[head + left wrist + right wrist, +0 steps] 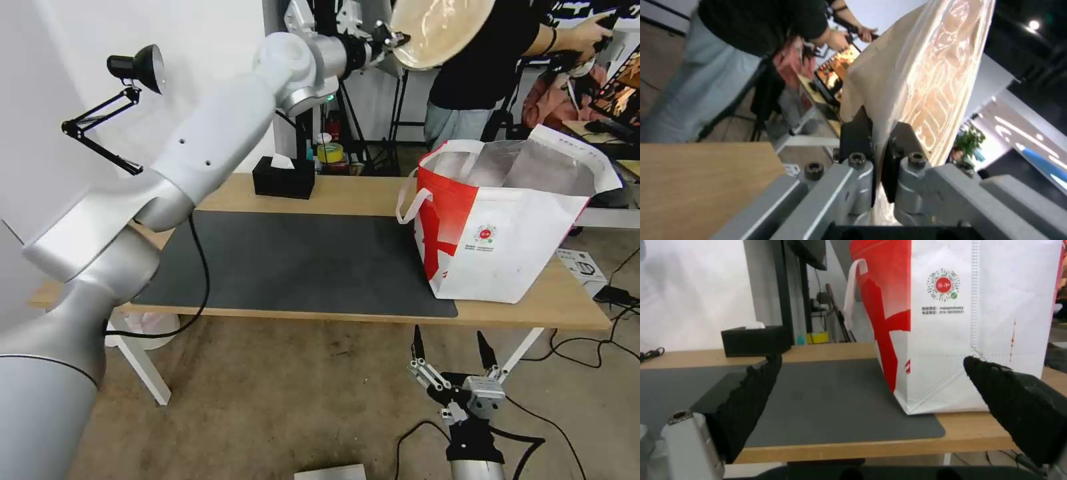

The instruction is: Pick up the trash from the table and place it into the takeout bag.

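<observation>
The beige moulded-pulp bowl [440, 30], its upper edge cut off in the head view, is pinched by its rim in the left tool [880, 146], raised high behind the light-wood worktop [320, 190]. The big white-and-red foil-lined takeout bag [507, 227] stands on the worktop's right end; the print under its round logo [944, 285] is too small to read. The right tool [448, 350] is held open in front of the worktop's front edge.
</observation>
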